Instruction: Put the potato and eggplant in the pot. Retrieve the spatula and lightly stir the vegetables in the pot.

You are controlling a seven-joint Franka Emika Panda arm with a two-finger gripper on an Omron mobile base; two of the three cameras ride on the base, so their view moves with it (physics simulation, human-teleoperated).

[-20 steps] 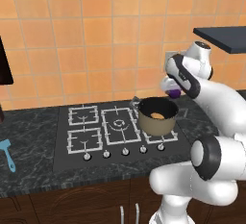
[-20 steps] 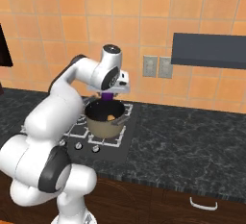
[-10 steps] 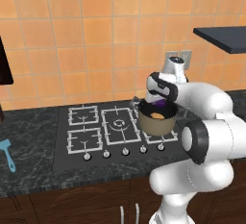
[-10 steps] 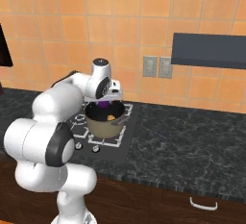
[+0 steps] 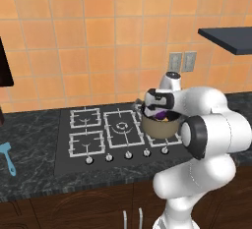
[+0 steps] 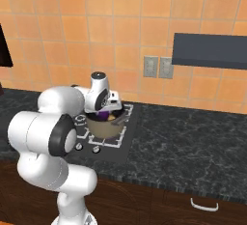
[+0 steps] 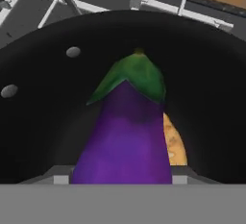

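Note:
My gripper (image 5: 158, 111) is down at the mouth of the tan pot (image 5: 156, 130), shut on the purple eggplant (image 5: 160, 116). In the hand view the eggplant (image 7: 126, 139) points green cap first into the pot's dark inside (image 7: 43, 103), held by my gripper (image 7: 120, 177). The orange-tan potato (image 7: 174, 143) lies on the pot's bottom just right of the eggplant. From the right base view the pot (image 6: 103, 129) sits on the front right burner with the eggplant (image 6: 102, 116) and potato (image 6: 112, 118) at its rim. The light-blue spatula (image 5: 7, 157) lies on the counter far left.
The black cooktop (image 5: 98, 134) has free burners left of the pot and a row of knobs (image 5: 128, 155) along its front. Dark counter (image 6: 193, 147) stretches to the right. A dark shelf (image 5: 229, 39) hangs at upper right, and wall outlets (image 5: 181, 61) sit behind the pot.
The hand has swung down from above the pot's right side, carrying the eggplant into the pot's mouth. The pot and spatula have stayed put.

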